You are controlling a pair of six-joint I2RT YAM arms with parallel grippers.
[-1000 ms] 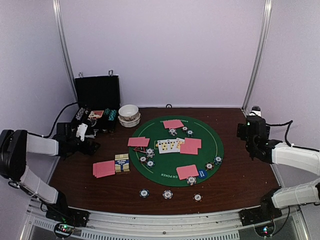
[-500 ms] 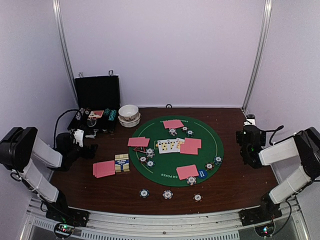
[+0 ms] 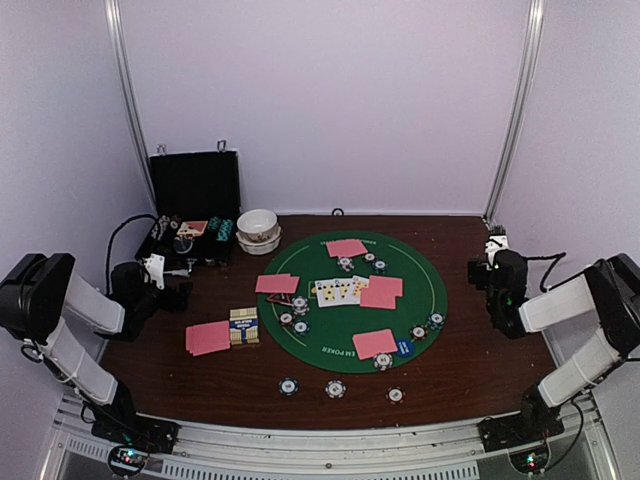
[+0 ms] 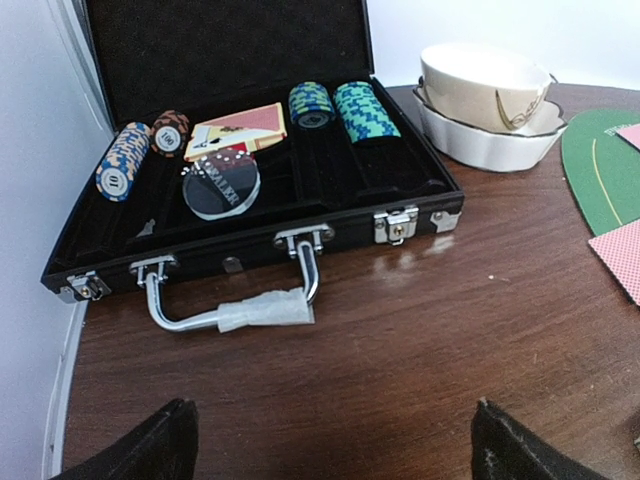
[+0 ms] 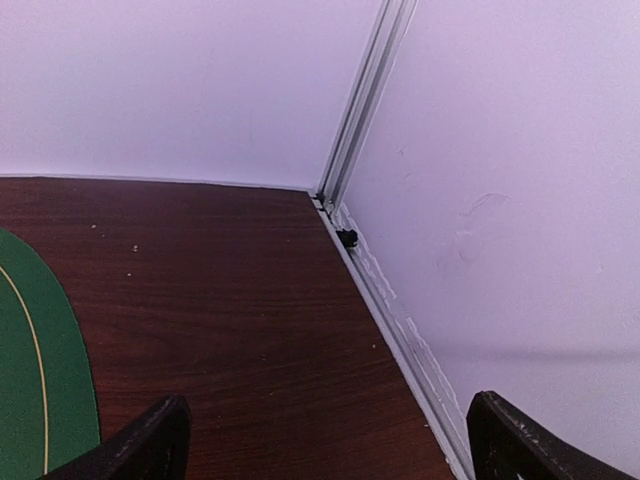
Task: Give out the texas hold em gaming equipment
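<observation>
Left gripper (image 4: 330, 445): I see it spread wide, empty, facing the case (image 4: 330, 215);
Right gripper (image 5: 325, 440): wide apart, empty, over the table (image 5: 220, 300) corner;
Cards (image 3: 347, 291): on the mat (image 3: 425, 282);
Chips (image 3: 335, 388): on the mat; three before it

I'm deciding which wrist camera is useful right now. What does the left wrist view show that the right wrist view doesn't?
Only left wrist: the open black case holding teal chips, a clear dealer button and cards, two stacked white bowls beside it, and a pink-backed card at the frame edge.
Only right wrist: the enclosure's corner post with a small black fitting at its foot.
Both: the brown table, an edge of the green mat, and open, empty jaws, of the left gripper and right gripper respectively.
</observation>
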